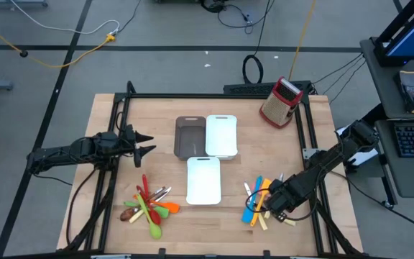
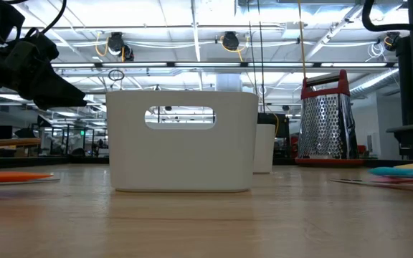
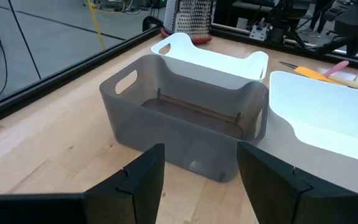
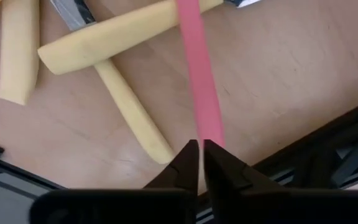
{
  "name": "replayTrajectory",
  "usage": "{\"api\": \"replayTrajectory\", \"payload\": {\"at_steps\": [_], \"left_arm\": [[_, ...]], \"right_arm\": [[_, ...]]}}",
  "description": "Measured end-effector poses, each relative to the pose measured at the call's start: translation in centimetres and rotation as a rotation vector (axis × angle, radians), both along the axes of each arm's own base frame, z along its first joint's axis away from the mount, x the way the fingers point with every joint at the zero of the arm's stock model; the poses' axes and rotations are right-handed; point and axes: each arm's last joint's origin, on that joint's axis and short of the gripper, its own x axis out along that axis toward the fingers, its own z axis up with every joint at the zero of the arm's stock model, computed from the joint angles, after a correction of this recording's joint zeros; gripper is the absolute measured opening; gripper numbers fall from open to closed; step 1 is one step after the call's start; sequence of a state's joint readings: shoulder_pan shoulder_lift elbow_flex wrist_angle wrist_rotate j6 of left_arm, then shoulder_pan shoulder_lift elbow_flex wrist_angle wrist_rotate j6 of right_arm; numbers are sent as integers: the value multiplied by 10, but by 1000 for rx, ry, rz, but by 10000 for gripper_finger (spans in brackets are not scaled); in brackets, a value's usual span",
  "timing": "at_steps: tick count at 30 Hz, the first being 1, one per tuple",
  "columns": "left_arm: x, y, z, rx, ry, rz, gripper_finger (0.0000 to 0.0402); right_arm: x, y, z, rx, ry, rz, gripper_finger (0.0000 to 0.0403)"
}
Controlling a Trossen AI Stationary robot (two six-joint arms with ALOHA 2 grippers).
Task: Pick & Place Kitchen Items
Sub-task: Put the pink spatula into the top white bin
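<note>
The three trays stood together in the middle of the table (image 1: 106,122): a dark-brown tray (image 1: 189,137), a white tray (image 1: 221,134) touching its right side, and a second white tray (image 1: 204,180) just in front of the pair.

The right gripper (image 1: 270,207) was down at the table surface to the right of the front white tray, at the near edge of a heap of kitchen items (image 1: 259,199) made up of blue, orange, pink and cream-handled pieces. In the right wrist view its fingers (image 4: 191,163) stood nearly together, with only a thin slit between them, and the end of a pink utensil handle (image 4: 199,81) met their tips. Whether that handle was actually pinched could not be told. Cream knife handles (image 4: 120,28) lay crossed on the wood just beside the pink one.

The left gripper (image 1: 146,142) hovered to the left of the dark-brown tray, its jaws spread apart and empty, pointing at that tray's side wall; the left wrist view showed the grey-brown tray (image 3: 185,118) straight ahead between the two fingers (image 3: 145,174).

A second heap of utensils (image 1: 148,204), red, green, orange and brown, lay to the left of the front white tray. A red-and-metal box grater (image 1: 280,102) stood well beyond the trays, toward the far right corner.
</note>
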State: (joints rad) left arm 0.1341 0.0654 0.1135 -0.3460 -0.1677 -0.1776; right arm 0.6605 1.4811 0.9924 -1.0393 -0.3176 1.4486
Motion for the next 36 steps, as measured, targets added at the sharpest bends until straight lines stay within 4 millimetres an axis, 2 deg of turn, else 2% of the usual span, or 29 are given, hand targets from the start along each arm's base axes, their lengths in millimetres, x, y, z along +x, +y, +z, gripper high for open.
{"api": "replayTrajectory", "payload": {"at_steps": [4,12,17,23,29,32,36], "left_arm": [[0,0,0,0,0,0,207],[0,0,0,0,0,0,207],[0,0,0,0,0,0,207],[0,0,0,-1,0,0,207],[0,0,0,-5,-2,2,207],[0,0,0,-5,-1,1,207],[0,0,0,-5,-1,1,207]], "right_arm": [[2,1,0,15,-20,5,71],[2,-1,-3,-45,-61,11,196],[-1,-7,-15,-56,-43,9,240],[-3,-8,-31,13,-55,1,248],[-9,-12,-41,26,-30,0,238],[-11,-14,-44,17,-17,0,222],[-11,-14,-44,17,-10,0,177]]}}
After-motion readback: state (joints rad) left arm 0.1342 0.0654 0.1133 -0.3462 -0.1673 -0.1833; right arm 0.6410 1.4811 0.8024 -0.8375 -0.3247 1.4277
